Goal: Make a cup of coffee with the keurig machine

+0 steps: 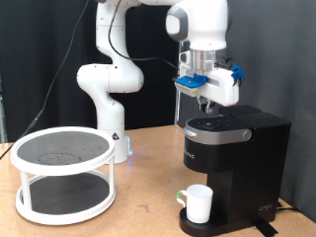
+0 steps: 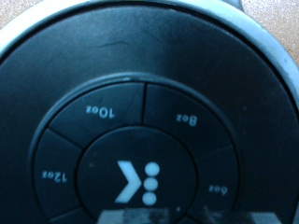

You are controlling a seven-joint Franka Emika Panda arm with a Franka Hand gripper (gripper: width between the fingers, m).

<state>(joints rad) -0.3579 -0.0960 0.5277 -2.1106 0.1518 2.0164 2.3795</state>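
Note:
The black keurig machine (image 1: 232,158) stands at the exterior view's right on a wooden table, its lid down. The white cup (image 1: 198,203) sits on its round drip tray, under the spout. My gripper (image 1: 206,105) hangs straight above the machine's black top panel, fingertips just over or touching it. The wrist view is filled by the round control panel (image 2: 140,121), with the 10oz button (image 2: 101,110), 8oz and 12oz labels and the centre K button (image 2: 135,180). The fingertips show at the bottom edge of the wrist view.
A white two-tier round rack (image 1: 64,173) with dark mesh shelves stands at the exterior view's left. The arm's white base (image 1: 109,94) rises behind it. A black curtain covers the back.

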